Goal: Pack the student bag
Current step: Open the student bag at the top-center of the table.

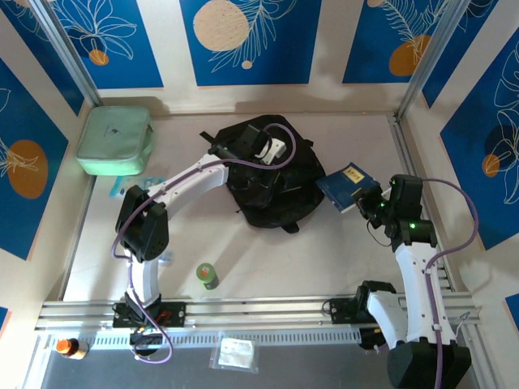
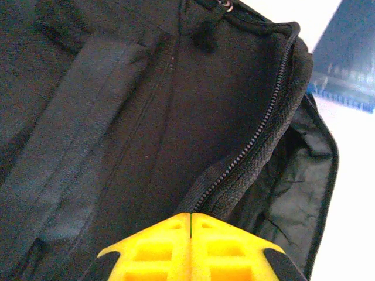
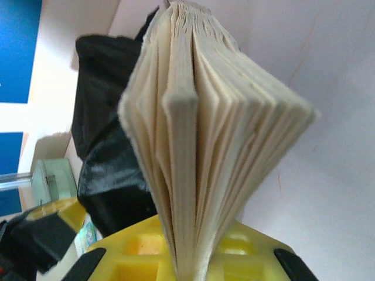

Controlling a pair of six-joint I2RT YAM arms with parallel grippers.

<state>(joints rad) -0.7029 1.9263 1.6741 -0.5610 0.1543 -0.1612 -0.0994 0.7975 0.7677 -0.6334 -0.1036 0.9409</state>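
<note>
Student bag between mint case, book

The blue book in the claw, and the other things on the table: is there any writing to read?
No text is readable.
blue book: pale mark on the cover, too small to read.
mint green case: tiny dark mark, too small.
clear packet: contents blurred.

L fingers closed tight, R fingers gripping
</note>
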